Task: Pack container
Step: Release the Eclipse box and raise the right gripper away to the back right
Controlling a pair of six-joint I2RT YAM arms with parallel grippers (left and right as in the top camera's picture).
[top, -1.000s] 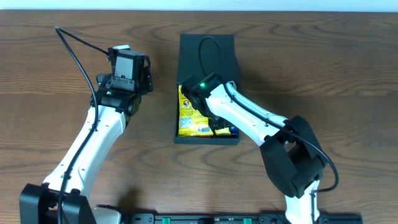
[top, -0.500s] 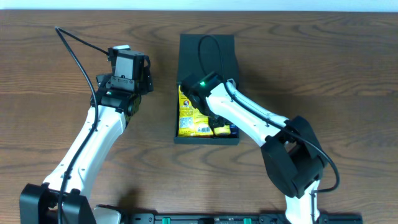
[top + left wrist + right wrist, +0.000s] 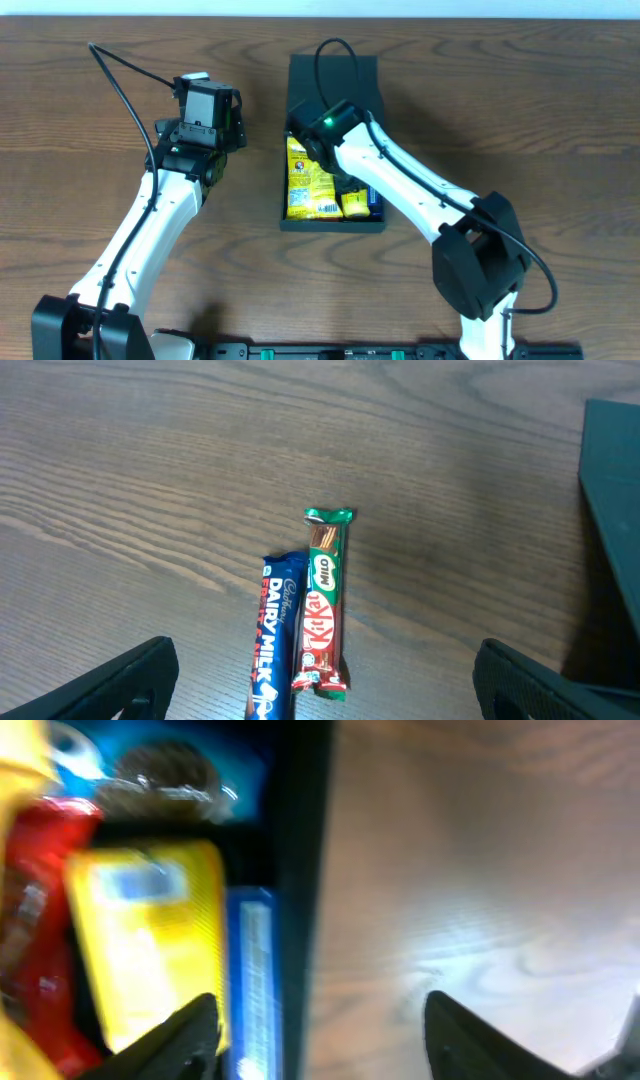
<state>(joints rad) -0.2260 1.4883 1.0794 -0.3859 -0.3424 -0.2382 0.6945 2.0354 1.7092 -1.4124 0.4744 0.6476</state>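
Dark brown wood grain covered the table (image 3: 520,110) in the overhead view. The container (image 3: 296,222) sat open at the middle, its flap lid (image 3: 350,85) laid flat on the far side. A large yellow packet (image 3: 303,178) and a smaller yellow packet (image 3: 356,206) lay inside. The right gripper (image 3: 330,128) hung over the container's far end, its fingertips hidden under the wrist. The left gripper (image 3: 208,104) stood over bare wood, well to the left of the container.

From the left wrist, the left gripper (image 3: 325,690) had its jaws spread wide, one dark finger at each lower corner, with nothing between them. On the table (image 3: 180,450) below lay a blue Dairy Milk bar (image 3: 275,645) and a green-and-red KitKat bar (image 3: 325,600), side by side and touching. A corner of the container (image 3: 612,540) showed at the right edge.

The right wrist picture was blurred. The right gripper (image 3: 320,1040) had its jaws apart and held nothing; one finger was over the inside of the container, the other over the table (image 3: 480,870), with the container's dark wall (image 3: 302,870) running between them. Inside lay a bright blue packet (image 3: 170,770), a red wrapper (image 3: 35,920), a yellow packet (image 3: 150,940) and a blue bar (image 3: 250,980) against the wall.
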